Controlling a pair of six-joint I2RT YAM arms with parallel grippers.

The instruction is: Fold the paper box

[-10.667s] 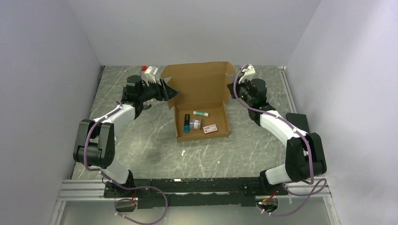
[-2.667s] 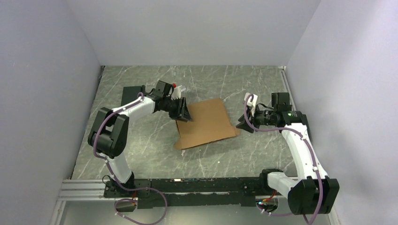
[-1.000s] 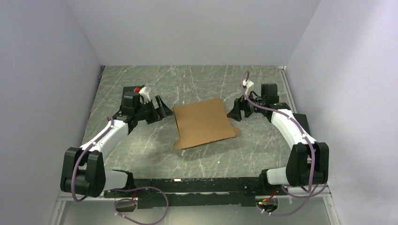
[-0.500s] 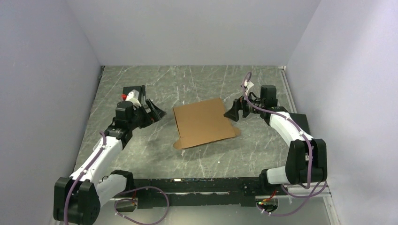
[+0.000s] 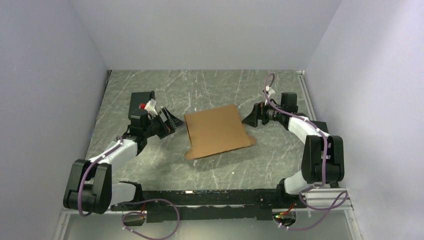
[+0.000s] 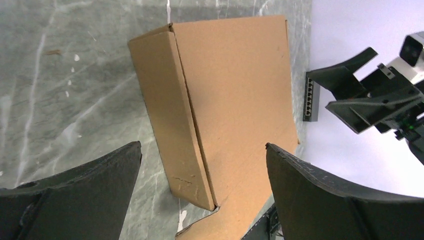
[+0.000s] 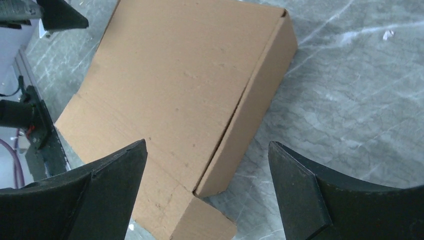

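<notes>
The plain brown corrugated cardboard paper box [image 5: 216,131] lay with its lid [image 7: 175,80] shut on the grey marbled table [image 5: 150,165]. It sat between the left gripper [image 5: 171,124] and the right gripper [image 5: 250,116], each near one side wall, jaws spread wide and holding nothing. Its front flap [image 5: 191,153] looked untucked at the near edge, so the best course was probably to steady the lid from one side while the other gripper eased the flap in along its crease.

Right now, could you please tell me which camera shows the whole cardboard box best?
The top view: the whole box, lid down, lies unobstructed. Each wrist view shows only the lid and one side wall, cropped by the frame.
</notes>
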